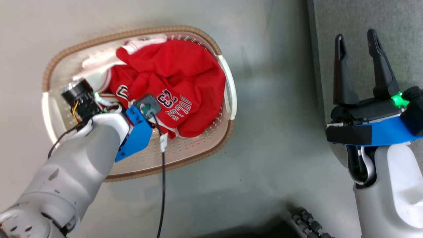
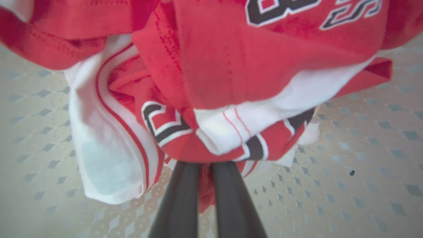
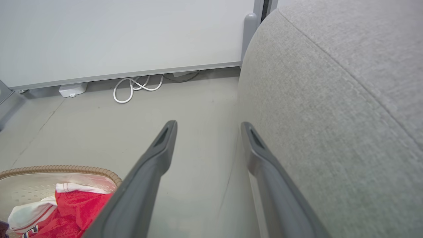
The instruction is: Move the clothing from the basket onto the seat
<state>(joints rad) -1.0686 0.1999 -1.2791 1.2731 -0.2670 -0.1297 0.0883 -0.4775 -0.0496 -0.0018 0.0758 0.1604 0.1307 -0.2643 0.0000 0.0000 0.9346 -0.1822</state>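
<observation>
**Left claw** (image 2: 205, 167) pressed together on a fold of the clothing (image 1: 172, 69), a red jersey with white trim, low inside the basket (image 1: 99, 41). The fabric bunches over its tips. The heap fills the half of the basket nearer the seat (image 1: 396, 19), and the perforated bottom is bare along the robot's side.

**Basket** stands on the floor (image 1: 281, 138) with its long axis across the robot's front. The seat lies to its right, with a strip of bare floor between them.

**Right claw** (image 1: 356, 36) spread and empty at the seat's rounded edge, well apart from the basket.

**Judgement:** the left arm has the load, so the coming move is a lift clear of the rim and a carry rightward; trailing cloth may snag the rim
</observation>
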